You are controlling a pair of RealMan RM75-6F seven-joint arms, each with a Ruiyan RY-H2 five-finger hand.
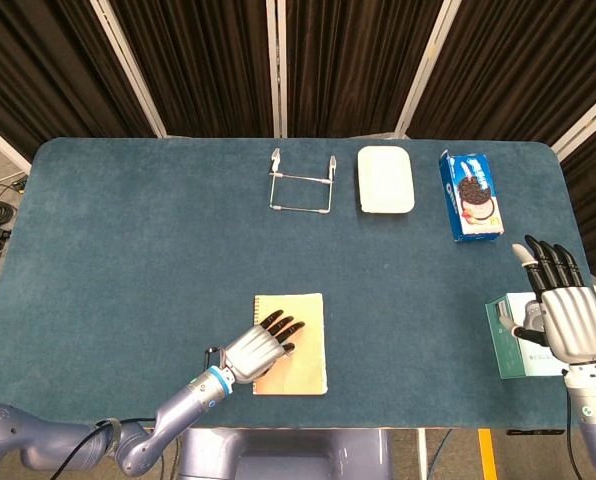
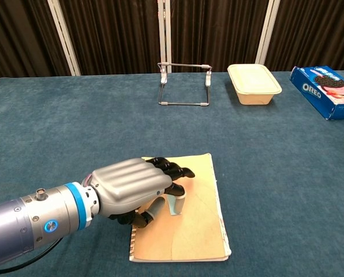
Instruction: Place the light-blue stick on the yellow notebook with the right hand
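The silver-and-black left hand (image 2: 138, 186) lies over the near left part of the flat yellow spiral notebook (image 2: 189, 219), its fingers by the short light-blue stick (image 2: 175, 204), which rests on the cover. The right hand (image 1: 556, 308) hovers at the table's near right edge, fingers straight and slightly apart, holding nothing.

Matt blue cloth table (image 2: 56, 115), glossy metal-looking left hand (image 2: 134, 183), paper notebook (image 2: 198, 225)

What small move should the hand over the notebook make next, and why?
Probably lift away. The left hand is by the light-blue stick on the yellow notebook, seemingly touching the cover. The right hand hovers open at the near right table edge.
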